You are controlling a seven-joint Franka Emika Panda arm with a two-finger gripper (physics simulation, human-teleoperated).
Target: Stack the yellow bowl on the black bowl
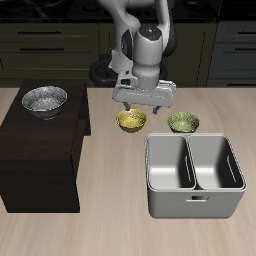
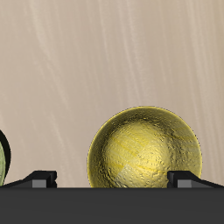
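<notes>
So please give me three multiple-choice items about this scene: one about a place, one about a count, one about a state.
1. Where does the black bowl stand?
A. on the dark cabinet
B. inside the grey two-compartment bin
C. on the wooden table at its front edge

2. How many bowls are visible in the exterior view?
A. one
B. three
C. five

3. What is the state of the yellow bowl?
A. lifted in the air between shut fingers
C. upside down
B. resting upright on the table, not gripped

Answers:
1 A, it sits on the cabinet's top.
2 B, the black bowl, the yellow bowl and a small green-tinted bowl.
3 B, the wrist view shows it on the wood with the gripper above it, fingers spread apart.
</notes>
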